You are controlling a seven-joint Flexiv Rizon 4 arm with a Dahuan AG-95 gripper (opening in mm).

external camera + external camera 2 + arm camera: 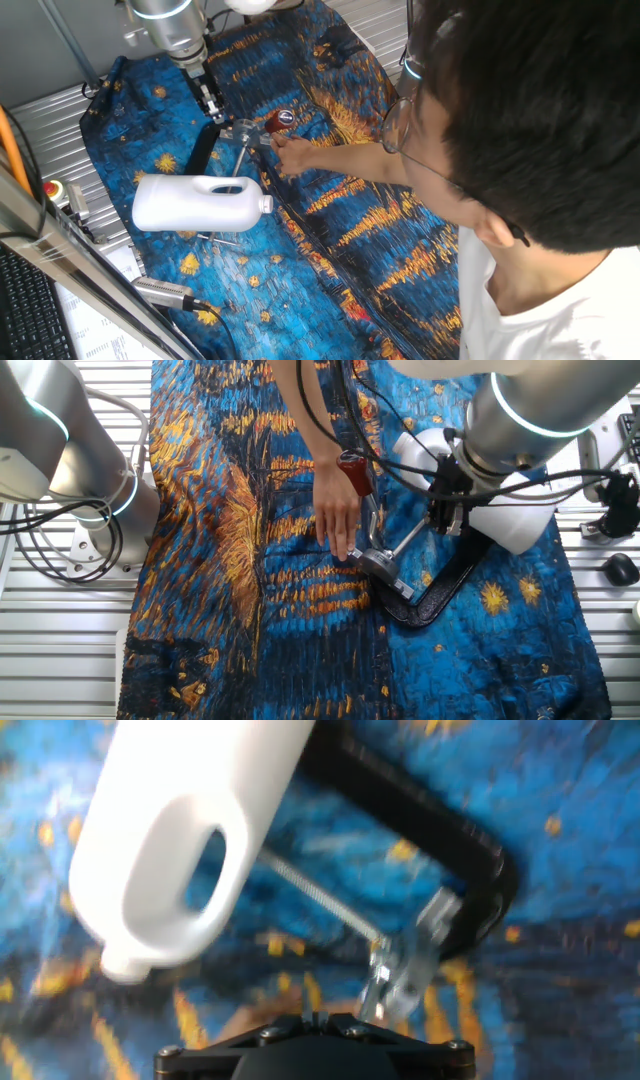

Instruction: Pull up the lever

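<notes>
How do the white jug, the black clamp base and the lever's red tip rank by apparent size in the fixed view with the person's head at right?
1. White jug: clearly largest.
2. Black clamp base: a narrow dark strip.
3. Lever's red tip: smallest, in full view beside the person's hand.

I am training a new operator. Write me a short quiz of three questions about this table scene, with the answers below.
1. True or false: the two-finger gripper is closed around the slim silver lever with the red-brown tip.
2. How is the big white plastic jug placed on the blue patterned cloth? A upright; B on its side; C upside down.
3. What, besides the robot, reaches to the small metal clamp on the black base?
Key: 1 false; 2 B; 3 a person's hand.
</notes>
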